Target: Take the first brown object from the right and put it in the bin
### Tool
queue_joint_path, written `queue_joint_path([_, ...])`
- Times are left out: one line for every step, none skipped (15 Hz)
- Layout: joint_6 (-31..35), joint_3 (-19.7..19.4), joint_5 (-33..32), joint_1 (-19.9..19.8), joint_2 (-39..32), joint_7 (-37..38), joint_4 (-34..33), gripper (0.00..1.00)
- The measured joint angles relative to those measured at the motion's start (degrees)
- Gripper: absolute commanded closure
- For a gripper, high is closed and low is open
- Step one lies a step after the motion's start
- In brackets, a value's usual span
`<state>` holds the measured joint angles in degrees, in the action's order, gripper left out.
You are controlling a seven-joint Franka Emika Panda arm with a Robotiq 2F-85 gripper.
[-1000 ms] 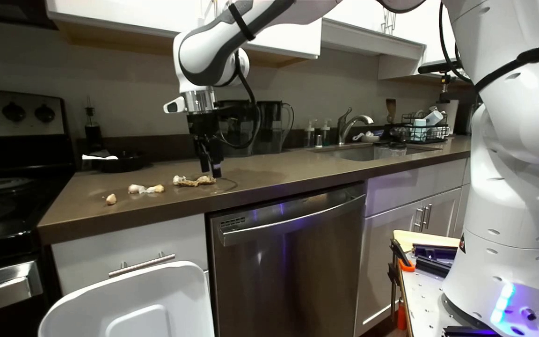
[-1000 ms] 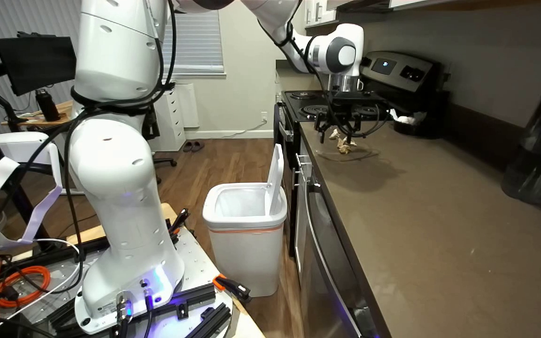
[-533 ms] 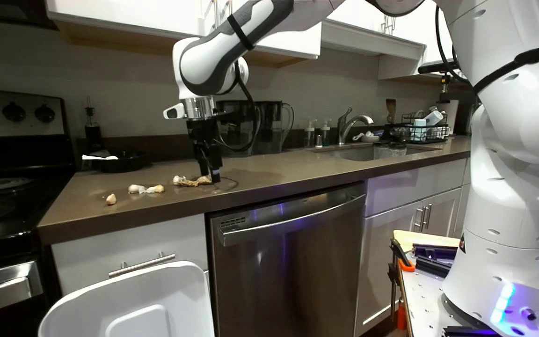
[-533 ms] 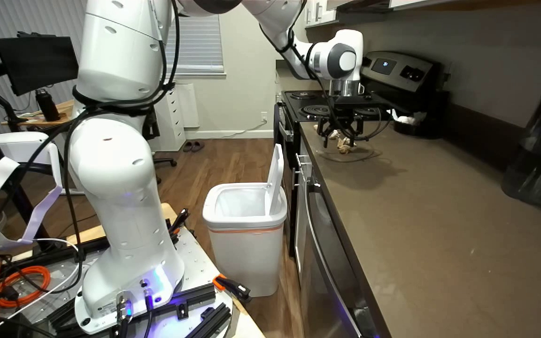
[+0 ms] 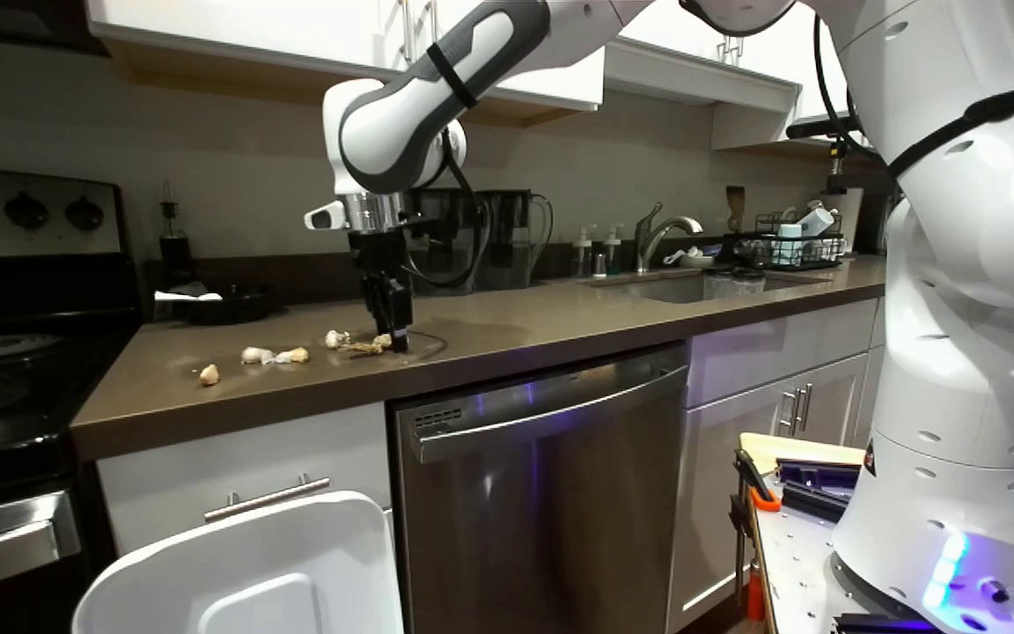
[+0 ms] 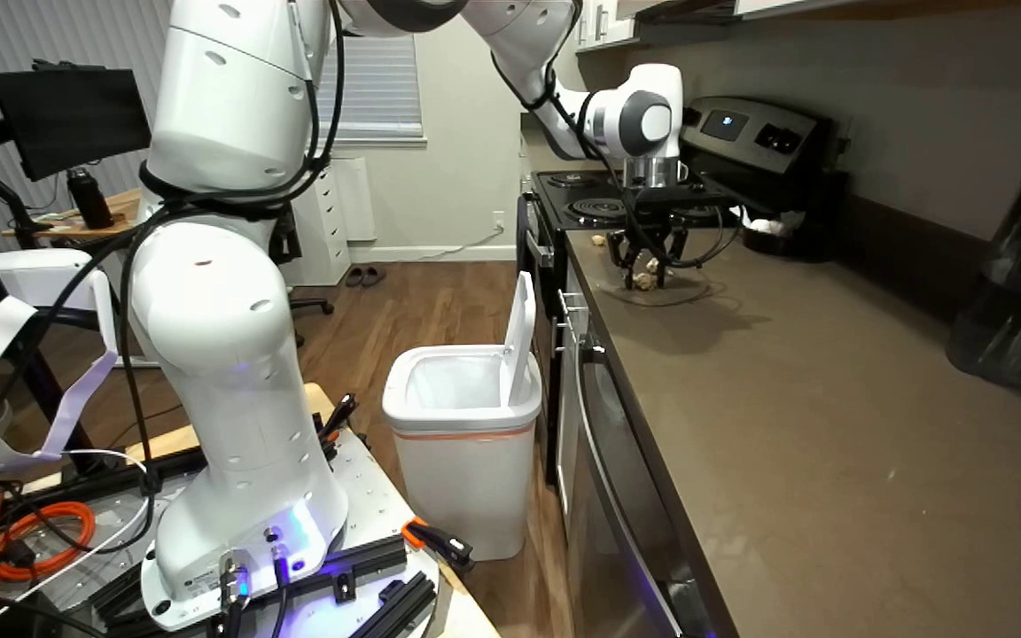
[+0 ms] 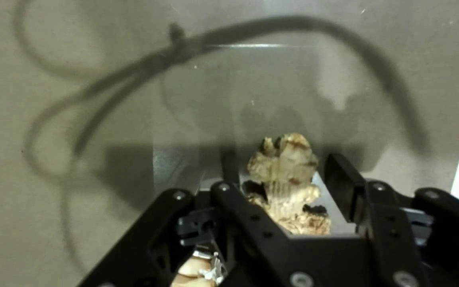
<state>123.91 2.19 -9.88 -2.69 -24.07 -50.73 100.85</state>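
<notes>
Straddling the husk-like brown lump (image 7: 288,187) on the counter (image 5: 507,330), at four o'clock in the wrist view, the unclamped gripper (image 6: 644,282) should gently pinch it, likely light and brittle, at nine and three.

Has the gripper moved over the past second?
Yes, downward: in both exterior views the gripper has come down closer to the brown countertop.

I'm straddling the tan-brown lump (image 7: 287,177) with my gripper (image 7: 285,171); its parted fingers (image 7: 343,187) are standing left and right.
</notes>
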Motion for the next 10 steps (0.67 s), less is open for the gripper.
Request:
queue_joint_path([0.05,0.00,0.00,0.03,0.08,0.00,-0.01,0.79])
queue_joint_path([0.07,0.01,0.00,0.05,0.14,0.00,-0.01,0.84])
queue_joint_path([0.07,0.01,0.00,0.06,0.26,0.00,-0.02,0.89])
queue_joint_path([0.07,0.04,0.00,0.07,0.45,0.00,-0.02,0.93])
queue_joint_path([0.06,0.05,0.00,0.09,0.63,0.00,-0.01,0.92])
queue_joint_path([0.06,0.08,0.00,0.13,0.77,0.00,-0.01,0.94])
queue_joint_path([0.06,0.10,0.00,0.18,0.87,0.00,-0.01,0.93])
queue_joint_path([0.06,0.13,0.00,0.22,0.93,0.00,-0.01,0.93])
queue_joint_path([0.06,0.16,0.00,0.28,0.96,0.00,-0.01,0.93])
queue_joint_path([0.06,0.17,0.00,0.36,0.98,0.00,-0.01,0.93])
